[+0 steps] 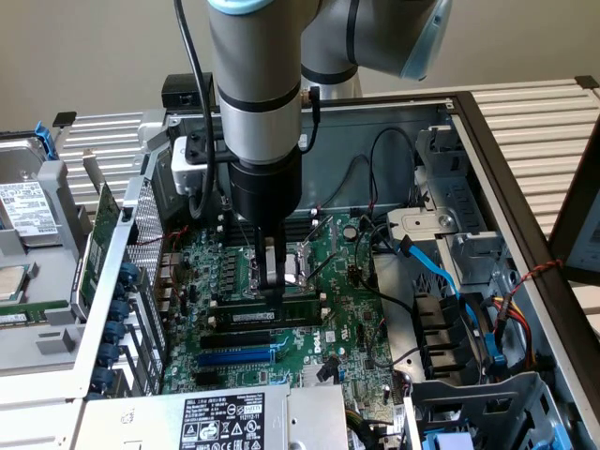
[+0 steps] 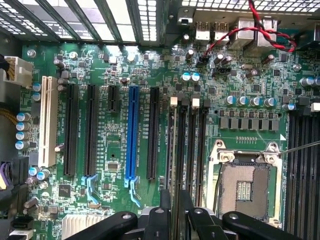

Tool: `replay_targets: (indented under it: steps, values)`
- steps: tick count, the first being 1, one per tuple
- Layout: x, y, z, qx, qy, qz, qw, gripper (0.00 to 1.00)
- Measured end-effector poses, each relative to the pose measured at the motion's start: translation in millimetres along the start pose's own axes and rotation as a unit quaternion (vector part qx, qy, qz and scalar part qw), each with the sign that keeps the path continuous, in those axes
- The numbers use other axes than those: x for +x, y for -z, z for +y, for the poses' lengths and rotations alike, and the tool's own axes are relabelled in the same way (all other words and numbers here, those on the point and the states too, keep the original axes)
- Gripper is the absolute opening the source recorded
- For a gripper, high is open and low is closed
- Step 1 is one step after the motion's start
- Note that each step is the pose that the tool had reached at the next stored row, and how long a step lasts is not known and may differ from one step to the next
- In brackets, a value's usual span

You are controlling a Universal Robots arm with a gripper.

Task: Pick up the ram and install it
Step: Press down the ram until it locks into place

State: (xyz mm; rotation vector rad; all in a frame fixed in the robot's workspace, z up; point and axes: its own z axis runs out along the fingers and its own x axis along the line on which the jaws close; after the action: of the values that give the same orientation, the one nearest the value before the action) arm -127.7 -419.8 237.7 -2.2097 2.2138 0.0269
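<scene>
Jaws open around ram (image 1: 298, 314), edge along memory slots (image 2: 202, 140); CPU socket (image 2: 245, 187) close beside, blue slot (image 2: 132, 135) apart.

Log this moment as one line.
ram: upright at memory slots, beside CPU socket | gripper: at its top edge | blue slot: empty

Gripper (image 2: 175, 202), perhaps with ram (image 2: 175, 177), over slots (image 2: 193, 145)
</scene>
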Motion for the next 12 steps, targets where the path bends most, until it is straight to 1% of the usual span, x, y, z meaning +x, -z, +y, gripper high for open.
replay_targets:
  steps: [2, 5, 10, 11, 12]
  values:
    - [0.0, 0.4, 0.1, -0.0011, 0.0, -0.0002, 1.0, 0.22]
    - [0.0, 1.4, 0.2, -0.0045, 0.0, -0.0005, 1.0, 0.22]
    - [0.0, 2.7, 1.7, -0.0079, 0.0, -0.0006, 1.0, 0.22]
    - [-0.1, 2.6, 2.3, -0.0091, 0.0, -0.0006, 1.0, 0.22]
    - [0.0, 2.7, 2.9, -0.0098, 0.0, -0.0006, 1.0, 0.2]
